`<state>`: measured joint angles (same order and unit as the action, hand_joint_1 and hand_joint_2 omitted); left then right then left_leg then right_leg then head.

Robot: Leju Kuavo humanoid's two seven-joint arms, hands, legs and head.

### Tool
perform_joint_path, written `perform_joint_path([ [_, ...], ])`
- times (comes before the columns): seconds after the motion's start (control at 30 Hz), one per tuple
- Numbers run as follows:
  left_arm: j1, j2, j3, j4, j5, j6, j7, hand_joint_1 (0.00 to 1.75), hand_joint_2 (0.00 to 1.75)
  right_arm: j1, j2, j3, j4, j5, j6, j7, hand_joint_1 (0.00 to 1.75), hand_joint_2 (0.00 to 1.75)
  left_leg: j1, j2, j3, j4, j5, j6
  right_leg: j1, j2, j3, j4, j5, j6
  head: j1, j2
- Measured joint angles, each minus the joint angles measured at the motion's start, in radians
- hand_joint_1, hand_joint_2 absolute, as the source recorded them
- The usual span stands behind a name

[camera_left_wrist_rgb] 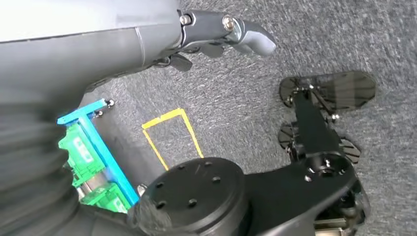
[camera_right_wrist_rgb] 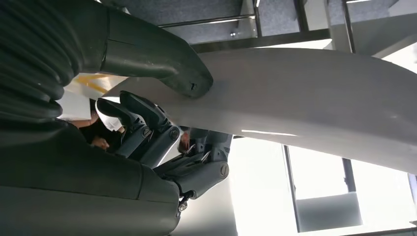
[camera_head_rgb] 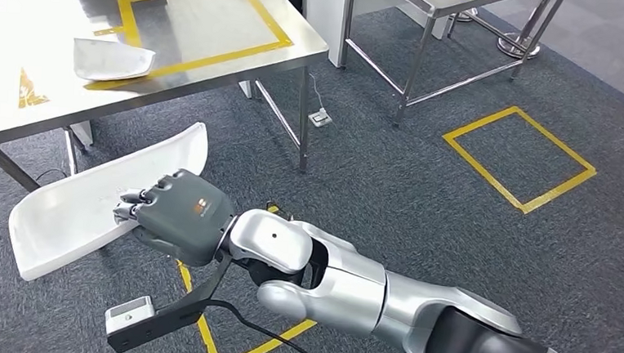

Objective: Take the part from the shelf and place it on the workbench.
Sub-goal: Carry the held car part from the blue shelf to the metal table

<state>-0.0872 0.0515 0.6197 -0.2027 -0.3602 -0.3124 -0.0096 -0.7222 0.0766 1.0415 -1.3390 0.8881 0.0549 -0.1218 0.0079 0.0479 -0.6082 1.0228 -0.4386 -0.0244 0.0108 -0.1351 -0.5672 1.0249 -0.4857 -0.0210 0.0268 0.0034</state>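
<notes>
White moulded part (camera_head_rgb: 103, 200), long and shallowly curved like a panel, sits in the grasp of the right hand (camera_head_rgb: 177, 216), held above the grey carpeted floor (camera_head_rgb: 422, 191) just in front of the steel workbench (camera_head_rgb: 18, 109) and not touching it. From the head view the dark fingers (camera_head_rgb: 133, 205) lie over the part's upper face near one long edge, and the part runs out from the hand at a slant, one rounded end rising toward the bench edge and the other dipping lower. The right wrist view shows the thick thumb (camera_right_wrist_rgb: 162, 61) pressed on one face of the same part (camera_right_wrist_rgb: 314, 98) and the darker fingers (camera_right_wrist_rgb: 147, 129) curled against the other, so the hand is clamped on it.

A second white part (camera_head_rgb: 111, 59) lies on the bench top, on the edge of a yellow taped rectangle (camera_head_rgb: 208, 23). The silver right arm (camera_head_rgb: 383, 299) reaches in from below. Another yellow taped outline (camera_head_rgb: 518, 158) marks the carpet well off to the right, near a second steel frame (camera_head_rgb: 430, 61).

The left hand (camera_left_wrist_rgb: 216, 37) hangs over the carpet in its wrist view; its thumb (camera_left_wrist_rgb: 253, 39) and fingers are open with nothing between them
</notes>
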Motion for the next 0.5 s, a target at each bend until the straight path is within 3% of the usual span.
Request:
perform_joint_path([
  [0.07, 0.000, -0.001, 0.000, 0.001, -0.001, 0.000, 0.000, 0.00, 1.75, -0.004, 0.001, -0.005, -0.004, -0.001, -0.003, 0.000, 1.75, 1.75, 0.005, -0.023, -0.002, -0.003, 0.005, 0.012, -0.005, 0.035, -0.010, 0.029, -0.024, 0.012, 0.001, 0.000],
  [0.13, -0.004, -0.001, 0.000, 0.001, -0.001, 0.000, 0.000, 0.00, 1.75, -0.006, 0.001, -0.009, -0.007, -0.002, -0.009, 0.000, 1.75, 1.75, 0.009, -0.044, -0.005, -0.005, 0.010, 0.021, -0.012, 0.101, -0.056, 0.133, -0.082, 0.022, 0.003, 0.000],
  [0.2, -0.006, -0.001, 0.001, 0.001, -0.002, 0.000, 0.000, 0.00, 1.75, -0.005, -0.001, -0.012, -0.008, -0.008, -0.012, 0.001, 1.75, 1.75, 0.009, -0.064, -0.008, -0.004, 0.012, 0.024, -0.012, 0.127, -0.117, 0.260, -0.130, 0.025, 0.006, 0.000],
  [0.23, -0.004, -0.001, 0.001, 0.001, -0.002, 0.000, 0.001, 0.00, 1.75, -0.005, -0.002, -0.013, -0.008, -0.012, -0.012, 0.003, 1.75, 1.75, 0.009, -0.073, -0.010, -0.003, 0.012, 0.025, -0.012, 0.130, -0.133, 0.287, -0.131, 0.024, 0.006, 0.000],
  [0.27, -0.003, -0.001, 0.001, 0.001, -0.003, 0.000, 0.002, 0.00, 1.75, -0.005, -0.002, -0.014, -0.008, -0.015, -0.012, 0.007, 1.75, 1.75, 0.009, -0.082, -0.010, -0.002, 0.012, 0.024, -0.012, 0.130, -0.130, 0.275, -0.112, 0.022, 0.007, 0.000],
  [0.3, -0.002, -0.001, 0.001, 0.001, -0.003, 0.000, 0.003, 0.00, 1.75, -0.006, -0.001, -0.016, -0.008, -0.018, -0.012, 0.010, 1.75, 1.75, 0.009, -0.089, -0.010, 0.000, 0.012, 0.023, -0.012, 0.132, -0.108, 0.224, -0.078, 0.018, 0.008, 0.000],
  [0.37, -0.002, -0.001, 0.001, 0.001, -0.004, 0.000, 0.004, 0.00, 1.75, -0.011, 0.001, -0.020, -0.008, -0.020, -0.012, 0.013, 1.75, 1.75, 0.008, -0.100, -0.012, 0.003, 0.013, 0.018, -0.012, 0.140, -0.044, 0.086, -0.018, 0.010, 0.009, 0.000],
  [0.43, -0.001, -0.001, 0.001, 0.001, -0.004, 0.000, 0.004, 0.00, 1.75, -0.015, 0.005, -0.024, -0.008, -0.024, -0.014, 0.011, 1.75, 1.75, 0.005, -0.105, -0.016, 0.006, 0.012, 0.008, -0.011, 0.146, -0.015, 0.013, 0.002, 0.007, 0.009, 0.000],
  [0.5, -0.001, -0.001, 0.001, 0.001, -0.004, 0.000, 0.004, 0.00, 1.75, -0.016, 0.008, -0.025, -0.008, -0.027, -0.015, 0.010, 1.75, 1.75, 0.004, -0.105, -0.018, 0.004, 0.011, 0.012, -0.010, 0.146, -0.017, 0.007, 0.005, 0.008, 0.009, 0.000],
])
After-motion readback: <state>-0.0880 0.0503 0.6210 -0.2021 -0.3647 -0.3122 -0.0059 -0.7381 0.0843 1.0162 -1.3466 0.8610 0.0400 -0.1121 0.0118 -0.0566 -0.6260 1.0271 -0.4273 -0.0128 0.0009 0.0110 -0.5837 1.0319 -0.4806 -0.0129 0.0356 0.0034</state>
